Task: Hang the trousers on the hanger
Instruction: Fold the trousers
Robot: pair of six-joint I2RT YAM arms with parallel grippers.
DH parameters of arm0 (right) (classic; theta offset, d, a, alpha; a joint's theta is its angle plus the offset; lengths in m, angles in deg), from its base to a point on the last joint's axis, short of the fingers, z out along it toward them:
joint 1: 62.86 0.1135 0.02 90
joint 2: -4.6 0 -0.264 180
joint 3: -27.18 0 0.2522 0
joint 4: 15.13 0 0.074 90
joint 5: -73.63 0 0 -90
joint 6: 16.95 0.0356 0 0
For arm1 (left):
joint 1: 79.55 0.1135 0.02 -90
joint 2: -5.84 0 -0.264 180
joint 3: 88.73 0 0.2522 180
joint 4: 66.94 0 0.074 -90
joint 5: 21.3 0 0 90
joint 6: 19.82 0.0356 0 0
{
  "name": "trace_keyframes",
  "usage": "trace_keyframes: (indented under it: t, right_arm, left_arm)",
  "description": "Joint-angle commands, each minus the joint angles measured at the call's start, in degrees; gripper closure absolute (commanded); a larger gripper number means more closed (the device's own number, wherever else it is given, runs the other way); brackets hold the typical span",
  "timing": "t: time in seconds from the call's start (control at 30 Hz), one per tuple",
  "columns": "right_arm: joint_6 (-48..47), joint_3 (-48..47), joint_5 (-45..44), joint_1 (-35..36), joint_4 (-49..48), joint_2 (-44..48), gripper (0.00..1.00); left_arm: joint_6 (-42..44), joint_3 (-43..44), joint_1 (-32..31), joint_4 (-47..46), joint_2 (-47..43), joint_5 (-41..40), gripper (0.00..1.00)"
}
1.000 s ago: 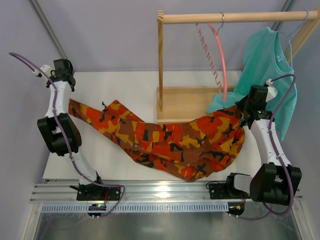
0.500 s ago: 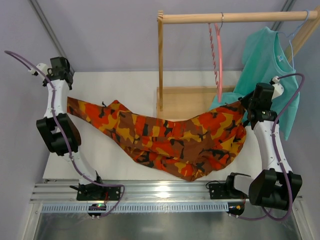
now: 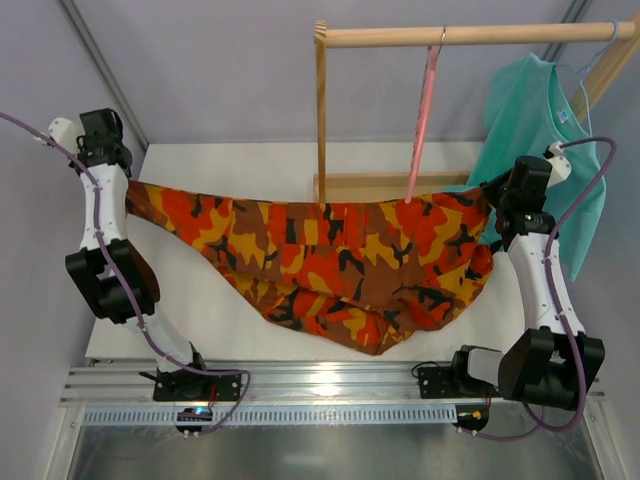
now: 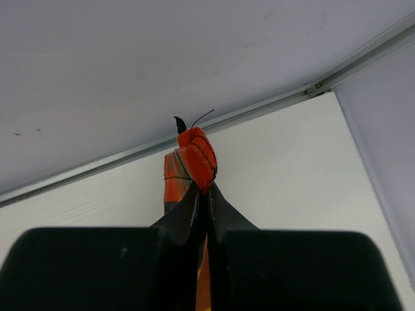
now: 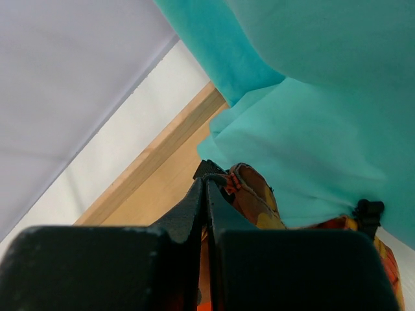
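The camouflage trousers [image 3: 330, 260] hang stretched between both grippers, their upper edge nearly straight and the belly sagging toward the table's front. My left gripper [image 3: 120, 180] is shut on the left end; in the left wrist view its tips [image 4: 206, 188] pinch an orange bunch of the trousers [image 4: 194, 152]. At the right end, the right gripper [image 3: 495, 197] is shut on the hem, and the right wrist view shows those tips [image 5: 207, 178] clamping the trousers [image 5: 254, 194]. The pink hanger [image 3: 420, 125] hangs edge-on from the wooden rod, its lower end meeting the trousers' upper edge.
A wooden rack stands at the back with a top rod [image 3: 480, 35], a post [image 3: 321, 120] and a base [image 3: 360, 186]. A teal T-shirt [image 3: 530, 120] on a light-blue hanger [image 3: 590, 55] hangs right beside my right gripper and fills the upper right of the right wrist view [image 5: 311, 116].
Both grippers have risen and moved apart, drawing the trousers taut and lifting them. The pink hanger has swung round to edge-on, its lower end now at the trousers' upper edge.
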Motion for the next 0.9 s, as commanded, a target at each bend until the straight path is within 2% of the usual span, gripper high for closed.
trace_keyframes:
  t: [0.0, 0.17, 0.47, 0.6, 0.73, 0.77, 0.8, 0.87]
  right_arm:
    - [-0.7, -4.5, -0.1, -0.7, -9.8, -3.9, 0.96]
    - [-1.5, -6.7, 2.2, -0.7, -13.7, -8.9, 0.96]
    - [-2.5, -12.3, 7.6, -0.7, -15.6, -19.9, 0.96]
    - [-2.5, -14.8, 10.4, -0.6, -15.4, -23.7, 0.96]
    - [-2.5, -16.9, 11.6, -0.3, -15.0, -25.5, 0.96]
    - [-2.8, -17.6, 12.5, -0.1, -13.8, -26.4, 0.93]
    - [-3.5, -19.4, 12.8, 0.1, -12.5, -26.8, 0.83]
    - [-3.9, -20.6, 12.9, 0.6, -7.2, -27.1, 0.68]
  left_arm:
    - [-1.7, -1.5, 0.7, -10.2, 1.1, 2.5, 1.0]
    - [-2.1, -1.2, 0.6, -11.2, 6.0, 4.3, 1.0]
    - [-0.2, 9.2, -0.5, -0.3, 18.9, -0.6, 1.0]
    - [-0.2, 11.4, -0.5, 1.4, 20.5, -3.5, 1.0]
    - [1.6, 12.5, -0.6, 0.6, 20.5, -2.9, 1.0]
    - [1.9, 12.8, -0.5, 1.1, 20.2, -2.3, 1.0]
    - [1.9, 13.2, -0.6, 1.7, 19.8, -1.5, 0.99]
    - [2.1, 13.4, -0.7, 3.3, 18.8, 1.1, 0.87]
